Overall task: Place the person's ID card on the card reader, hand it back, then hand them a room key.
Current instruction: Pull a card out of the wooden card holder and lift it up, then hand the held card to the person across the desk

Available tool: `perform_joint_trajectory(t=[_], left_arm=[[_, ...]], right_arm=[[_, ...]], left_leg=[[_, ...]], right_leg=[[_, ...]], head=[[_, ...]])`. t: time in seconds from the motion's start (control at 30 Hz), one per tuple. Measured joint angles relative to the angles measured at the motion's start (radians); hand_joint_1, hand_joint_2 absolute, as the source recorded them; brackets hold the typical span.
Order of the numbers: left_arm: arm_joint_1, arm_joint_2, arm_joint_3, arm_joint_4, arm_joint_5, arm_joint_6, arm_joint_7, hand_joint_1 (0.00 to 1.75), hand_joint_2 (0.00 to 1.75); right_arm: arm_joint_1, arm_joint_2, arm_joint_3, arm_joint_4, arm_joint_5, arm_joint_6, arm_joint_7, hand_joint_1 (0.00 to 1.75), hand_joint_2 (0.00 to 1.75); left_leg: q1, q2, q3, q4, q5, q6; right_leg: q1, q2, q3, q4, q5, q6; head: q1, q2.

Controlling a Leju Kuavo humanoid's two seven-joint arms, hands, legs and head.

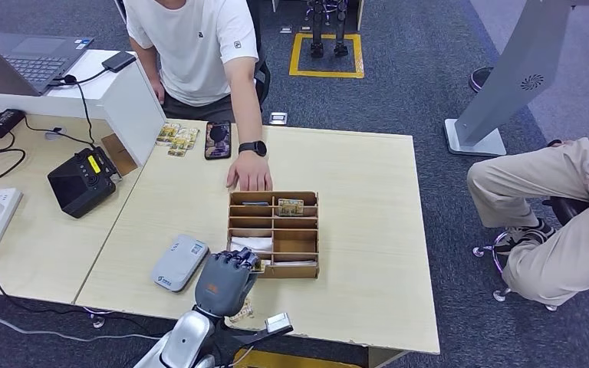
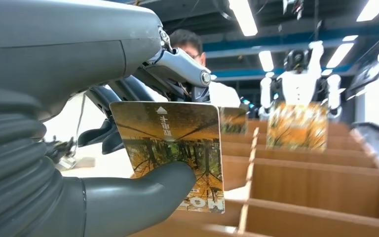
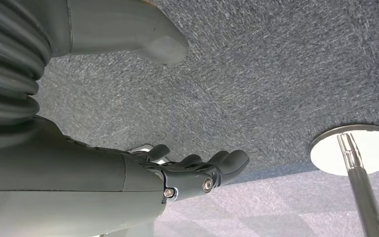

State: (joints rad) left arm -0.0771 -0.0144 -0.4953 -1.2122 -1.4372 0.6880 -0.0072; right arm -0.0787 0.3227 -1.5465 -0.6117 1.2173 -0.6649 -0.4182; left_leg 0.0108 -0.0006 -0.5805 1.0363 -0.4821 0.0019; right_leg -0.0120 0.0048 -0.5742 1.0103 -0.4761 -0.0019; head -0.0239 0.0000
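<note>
Room key: a card printed with an autumn-tree picture in orange and yellow, with a white arrow near one edge. It was pinched upright between the thumb and fingers of the left hand, at the six-o'clock edge of the wooden organiser on the tabletop. The right hand hung over carpet, fingers loosely apart, holding nothing.
</note>
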Motion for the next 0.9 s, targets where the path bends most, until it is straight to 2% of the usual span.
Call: perform_joint_trajectory(t=[0.1, 0.2, 0.3, 0.37, 0.47, 0.6, 0.77, 0.9], left_arm=[[0.026, -0.025, 0.045, -0.058, 0.041, 0.001, -0.100, 1.75, 1.75], [0.053, -0.074, 0.118, -0.118, 0.121, 0.003, -0.255, 1.75, 1.75], [0.069, -0.143, 0.203, -0.147, 0.296, 0.004, -0.440, 1.75, 1.75], [0.072, -0.181, 0.241, -0.151, 0.462, 0.004, -0.515, 1.75, 1.75], [0.072, -0.211, 0.249, -0.160, 0.687, 0.002, -0.506, 1.75, 1.75], [0.053, -0.214, 0.219, -0.181, 0.927, -0.020, -0.466, 1.75, 1.75], [-0.008, -0.213, 0.178, -0.188, 1.042, -0.047, -0.434, 1.75, 1.75], [-0.104, -0.203, 0.164, -0.168, 1.084, -0.078, -0.379, 1.75, 1.75]], right_arm=[[0.000, 0.000, 0.000, 0.001, -0.001, 0.000, -0.002, 0.00, 1.75], [0.000, 0.000, 0.000, 0.001, -0.004, 0.000, -0.003, 0.00, 1.75], [0.000, 0.000, 0.000, 0.001, -0.012, 0.000, 0.001, 0.00, 1.75], [0.000, 0.000, 0.000, 0.001, -0.019, 0.000, 0.005, 0.00, 1.75], [0.000, 0.000, 0.000, 0.000, -0.023, 0.000, 0.016, 0.00, 1.75], [0.000, 0.000, 0.000, -0.004, -0.018, 0.000, 0.033, 0.00, 1.75], [-0.001, 0.000, 0.000, -0.008, -0.007, 0.000, 0.027, 0.00, 1.75], [-0.002, 0.000, 0.000, -0.008, 0.012, 0.000, 0.014, 0.00, 1.75]], left_leg=[[0.000, 0.000, 0.000, 0.000, 0.000, 0.000], [0.000, 0.000, 0.000, 0.000, 0.000, 0.000], [0.000, 0.000, 0.000, 0.000, 0.000, 0.000], [0.000, 0.000, 0.000, 0.000, 0.000, 0.000], [0.000, 0.000, 0.000, 0.000, 0.000, 0.000], [0.000, 0.000, 0.000, 0.000, 0.000, 0.000], [0.000, 0.000, 0.000, 0.000, 0.000, 0.000], [0.000, -0.001, 0.000, 0.000, 0.001, 0.000]], right_leg=[[0.000, 0.000, 0.000, 0.000, 0.000, 0.000], [0.000, 0.000, 0.000, 0.000, 0.000, 0.000], [0.000, 0.000, 0.000, 0.000, 0.000, 0.000], [0.000, 0.000, 0.000, 0.000, 0.000, 0.000], [0.000, 0.000, 0.000, 0.000, 0.000, 0.000], [0.000, 0.000, 0.000, 0.000, 0.000, 0.000], [0.000, 0.000, 0.000, 0.000, 0.000, 0.000], [0.000, -0.001, 0.000, 0.000, 0.001, 0.000]], head=[[0.000, 0.000], [0.000, 0.000], [0.000, 0.000], [0.000, 0.000], [0.000, 0.000], [0.000, 0.000], [0.000, 0.000], [0.000, 0.000]])
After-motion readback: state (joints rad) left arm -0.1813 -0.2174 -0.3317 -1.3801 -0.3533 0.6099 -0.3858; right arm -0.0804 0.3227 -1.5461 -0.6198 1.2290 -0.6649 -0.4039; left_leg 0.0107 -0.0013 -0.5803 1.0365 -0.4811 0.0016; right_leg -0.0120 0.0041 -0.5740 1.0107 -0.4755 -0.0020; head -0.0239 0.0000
